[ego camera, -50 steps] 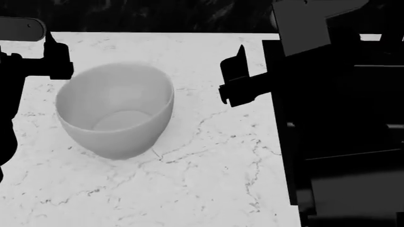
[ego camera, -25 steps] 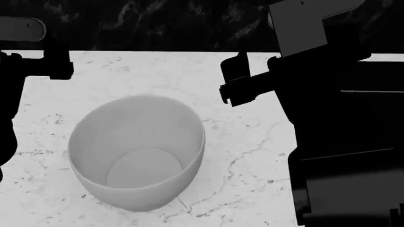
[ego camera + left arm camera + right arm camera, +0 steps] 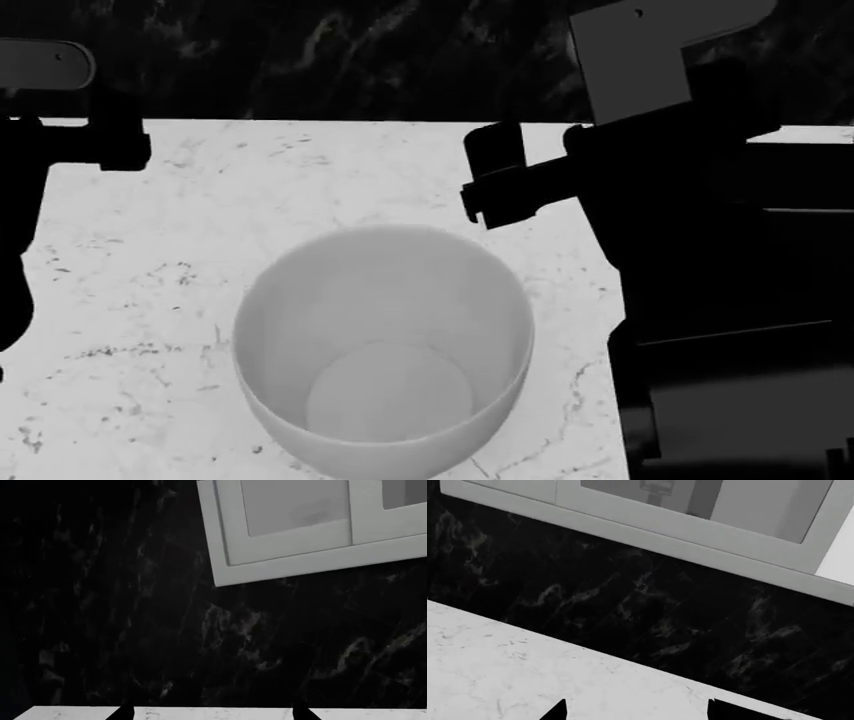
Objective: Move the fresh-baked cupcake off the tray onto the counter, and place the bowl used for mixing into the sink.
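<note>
The desk [image 3: 160,260], white marble with thin grey veins, filled most of my head view, running back to a dark veined wall [image 3: 334,50], and off its right edge lay a black mass that I took for the sink [image 3: 747,330], though my own right arm covered much of it. The bowl [image 3: 384,350] stood upright on the desk at the near edge of my view, mouth up and flat base showing inside, near the desk's right border. It is round, so it offered no long axis to line up with; any grip would be across its rim. My right fingers [image 3: 497,185] hung above the desk just beyond the bowl's far-right rim, clear of it, while my left fingers [image 3: 114,135] sat well off to the far left. So the bowl lay nearer and slightly left of my right fingers, and I judged that arm the closer one, and the one on the sink's side. My wrist cameras looked past the bowl at the wall and a pale cabinet [image 3: 300,530]; each showed two dark tips set apart with nothing between them, so both pairs of fingers seemed spread and empty. I could see neither cupcake nor tray.
</note>
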Robot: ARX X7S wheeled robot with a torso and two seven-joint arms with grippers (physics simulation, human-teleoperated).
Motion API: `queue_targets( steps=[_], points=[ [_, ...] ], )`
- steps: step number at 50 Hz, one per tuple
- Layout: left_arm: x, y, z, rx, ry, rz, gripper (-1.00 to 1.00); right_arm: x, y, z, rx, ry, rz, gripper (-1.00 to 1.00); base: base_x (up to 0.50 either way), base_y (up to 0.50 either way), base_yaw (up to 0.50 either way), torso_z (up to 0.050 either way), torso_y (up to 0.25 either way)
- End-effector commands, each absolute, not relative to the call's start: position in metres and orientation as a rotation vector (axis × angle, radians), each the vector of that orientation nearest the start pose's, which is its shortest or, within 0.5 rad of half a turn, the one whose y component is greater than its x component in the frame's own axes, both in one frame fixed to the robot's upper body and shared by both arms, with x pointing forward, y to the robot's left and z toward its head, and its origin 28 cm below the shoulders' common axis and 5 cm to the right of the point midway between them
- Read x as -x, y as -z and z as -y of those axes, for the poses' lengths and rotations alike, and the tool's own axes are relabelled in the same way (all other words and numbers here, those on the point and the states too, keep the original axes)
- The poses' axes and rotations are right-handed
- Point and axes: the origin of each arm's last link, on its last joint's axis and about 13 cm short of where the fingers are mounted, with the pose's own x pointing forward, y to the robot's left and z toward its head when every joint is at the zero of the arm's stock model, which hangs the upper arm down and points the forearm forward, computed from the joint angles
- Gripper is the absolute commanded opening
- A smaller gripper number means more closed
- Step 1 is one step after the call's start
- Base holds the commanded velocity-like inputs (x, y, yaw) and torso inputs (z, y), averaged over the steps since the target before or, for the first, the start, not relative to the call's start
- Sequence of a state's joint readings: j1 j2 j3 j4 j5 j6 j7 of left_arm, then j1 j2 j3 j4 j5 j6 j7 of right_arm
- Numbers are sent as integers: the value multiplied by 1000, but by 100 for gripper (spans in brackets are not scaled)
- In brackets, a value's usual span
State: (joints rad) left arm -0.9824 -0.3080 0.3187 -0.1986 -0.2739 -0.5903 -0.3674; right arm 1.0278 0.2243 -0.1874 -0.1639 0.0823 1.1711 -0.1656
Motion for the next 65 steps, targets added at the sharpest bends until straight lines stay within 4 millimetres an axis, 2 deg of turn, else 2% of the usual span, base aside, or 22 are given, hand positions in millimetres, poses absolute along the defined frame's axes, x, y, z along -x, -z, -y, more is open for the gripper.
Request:
queue_targets(
  steps=[1,16,24,28,35,39,52,62,65],
  points=[
    [-368,-225,-241,-184,-221,149,100,-330,-267,127,245,-133,-22,100,332,1,0,0,0],
    [-370,-227,-242,-174,-235,158,100,-327,-268,126,232,-116,-71,100,0,0,0,0,1],
    [-370,-226,-240,-172,-228,152,100,-316,-281,121,133,-155,-166,100,0,0,0,0,0],
    [-370,-225,-240,-171,-233,146,100,-306,-288,115,154,-171,-171,100,0,0,0,0,0],
    [-369,-226,-239,-172,-224,147,100,-296,-289,110,89,-214,-220,100,0,0,0,0,0],
    [-369,-225,-239,-169,-225,143,100,-287,-289,106,89,-235,-243,100,0,0,0,0,0],
    [-367,-224,-239,-167,-222,144,100,-276,-276,106,84,-233,-310,100,0,0,0,0,0],
    [-369,-221,-238,-168,-219,134,100,-278,-266,106,58,-229,-393,100,0,0,0,0,0],
    [-369,-222,-237,-167,-218,135,100,-281,-269,105,51,-240,-458,100,0,0,0,0,0]
  ],
)
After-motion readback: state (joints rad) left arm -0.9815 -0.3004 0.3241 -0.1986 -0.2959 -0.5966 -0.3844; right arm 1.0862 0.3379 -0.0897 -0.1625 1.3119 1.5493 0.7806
